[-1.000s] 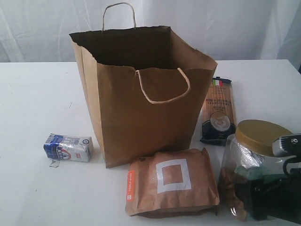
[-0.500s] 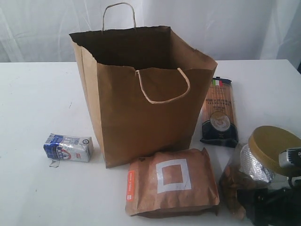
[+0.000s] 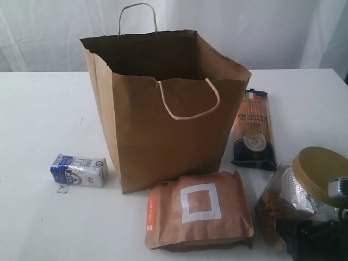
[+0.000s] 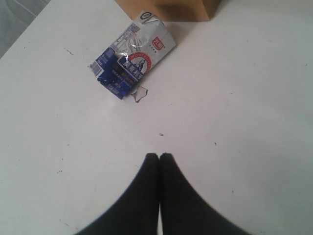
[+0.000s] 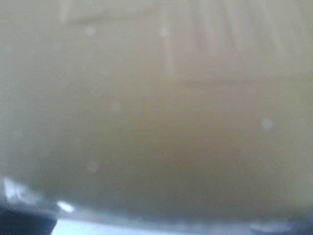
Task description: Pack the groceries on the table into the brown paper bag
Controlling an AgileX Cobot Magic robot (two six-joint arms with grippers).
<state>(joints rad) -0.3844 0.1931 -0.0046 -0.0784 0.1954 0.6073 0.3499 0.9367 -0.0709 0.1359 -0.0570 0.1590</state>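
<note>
The brown paper bag [image 3: 163,125] stands upright and open mid-table. Before it lies the brown pouch with the white square [image 3: 198,215]. The long pasta packet [image 3: 254,130] lies to the bag's right, the small blue-white carton [image 3: 79,171] to its left. At the lower right my right gripper [image 3: 322,240] is shut on the gold-lidded clear jar [image 3: 291,198], tilted with its lid [image 3: 321,169] to the right. The jar [image 5: 156,107] fills the right wrist view as a blur. My left gripper [image 4: 159,155] is shut and empty over bare table, short of the carton [image 4: 132,61].
The white table [image 3: 38,109] runs back to a pale curtain. A small clip-like scrap [image 4: 140,94] lies beside the carton. A corner of the bag [image 4: 168,7] shows in the left wrist view.
The jar has gone from upright to tilted with its lid to the right, and has moved lower and to the right with my right gripper. Everything else is still.
</note>
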